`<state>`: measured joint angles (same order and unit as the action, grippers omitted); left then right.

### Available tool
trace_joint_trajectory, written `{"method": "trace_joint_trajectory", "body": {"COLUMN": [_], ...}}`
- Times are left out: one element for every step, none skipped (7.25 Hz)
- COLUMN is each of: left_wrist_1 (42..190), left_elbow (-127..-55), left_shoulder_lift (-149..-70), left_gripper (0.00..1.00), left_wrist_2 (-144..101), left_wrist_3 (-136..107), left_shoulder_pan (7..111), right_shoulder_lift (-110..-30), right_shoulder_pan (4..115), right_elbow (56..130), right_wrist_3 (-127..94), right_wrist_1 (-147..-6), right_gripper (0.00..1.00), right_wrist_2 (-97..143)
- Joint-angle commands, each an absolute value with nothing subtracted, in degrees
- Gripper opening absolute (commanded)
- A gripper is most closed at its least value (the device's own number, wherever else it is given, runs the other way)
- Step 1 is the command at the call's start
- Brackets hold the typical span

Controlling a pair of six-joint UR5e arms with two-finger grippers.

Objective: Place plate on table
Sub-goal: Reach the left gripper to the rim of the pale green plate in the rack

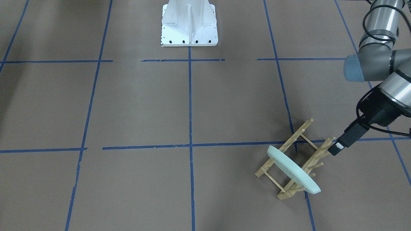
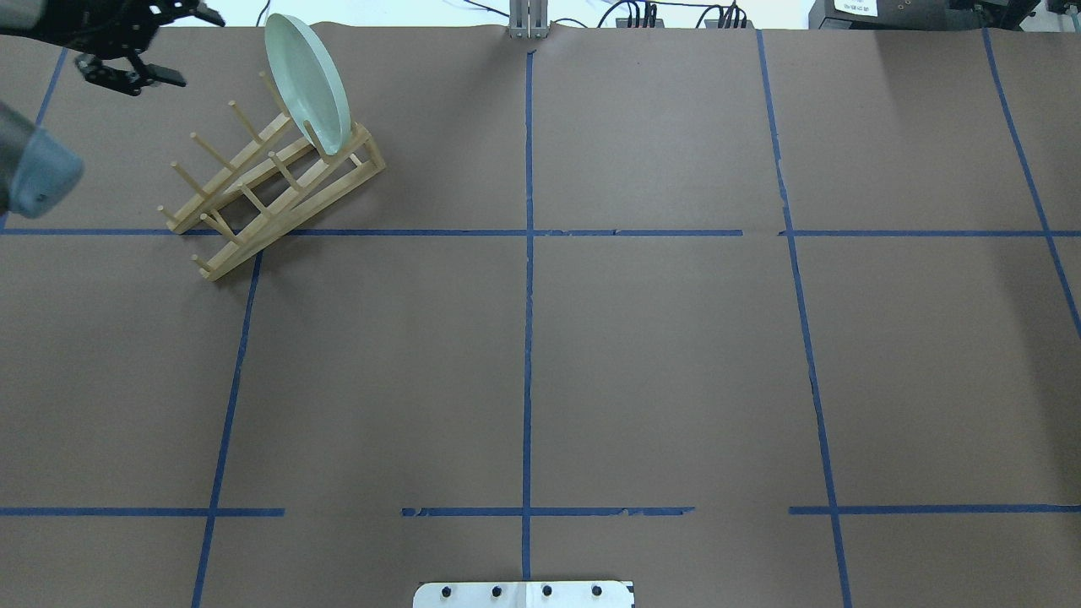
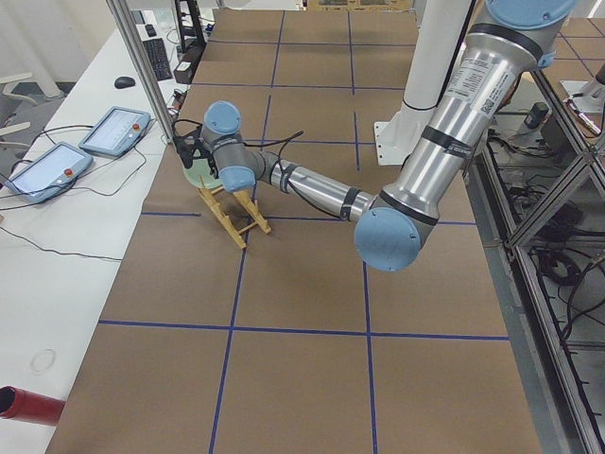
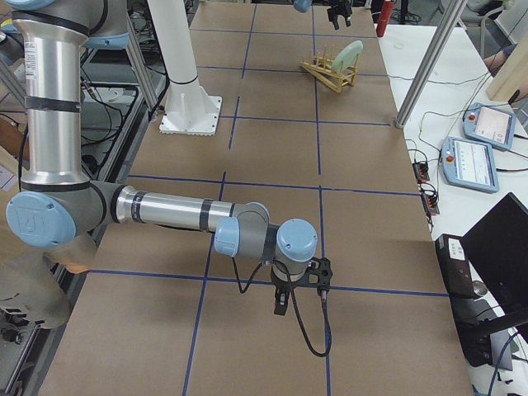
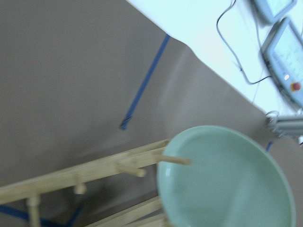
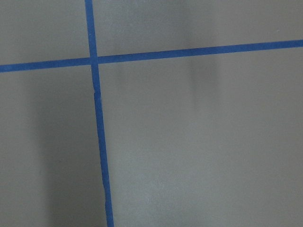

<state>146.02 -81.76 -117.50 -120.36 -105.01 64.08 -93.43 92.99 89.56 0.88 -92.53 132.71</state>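
The pale mint-green plate (image 2: 308, 80) stands on edge in the far end slot of the light wooden peg rack (image 2: 270, 181), at the table's far left. It also shows in the front view (image 1: 293, 170) and fills the lower right of the left wrist view (image 5: 227, 179). My left gripper (image 2: 173, 46) hovers open and empty to the left of the plate, over the rack's far side, apart from both. My right gripper (image 4: 299, 285) shows only in the right side view, low over the brown table (image 2: 659, 355); it is open.
The white robot base (image 1: 189, 25) stands at the table's near middle edge. Teach pendants (image 3: 113, 128) and cables lie on the white bench just past the table's far edge. A metal post (image 3: 146, 76) rises near the plate.
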Motion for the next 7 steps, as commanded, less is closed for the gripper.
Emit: {"method": "trace_joint_trajectory", "body": {"left_wrist_1": [155.39,155.13,155.13,155.13,155.13,155.13,155.13], "left_elbow": [-77.11,-75.86,-75.76,-75.24,-75.06,-75.15,-75.23], "left_shoulder_lift": [-121.44,-122.6,-122.61,-122.61,-122.78,-122.87,-122.87], "left_gripper": [1.0,1.0,1.0,0.95,0.78,0.09,0.0], "left_wrist_2": [-104.51,-104.59,-104.5,-104.41,-104.5,-104.59,-104.59], "left_wrist_3": [-117.68,-117.51,-117.42,-117.07,-116.37,-116.37,-116.02], "left_shoulder_pan": [58.29,57.31,56.7,55.47,55.46,55.46,55.46], "right_shoulder_lift": [-93.43,-93.43,-93.43,-93.43,-93.43,-93.43,-93.43], "right_shoulder_pan": [92.99,92.99,92.99,92.99,92.99,92.99,92.99], "right_elbow": [89.56,89.56,89.65,89.65,89.65,89.56,89.65], "right_wrist_3": [0.88,0.88,0.88,0.88,0.88,0.88,0.88], "right_wrist_1": [-92.55,-92.55,-92.55,-92.55,-92.46,-92.55,-92.55], "right_gripper": [1.0,1.0,1.0,1.0,1.0,1.0,1.0], "right_wrist_2": [132.71,132.71,132.71,132.71,132.71,132.71,132.71]}}
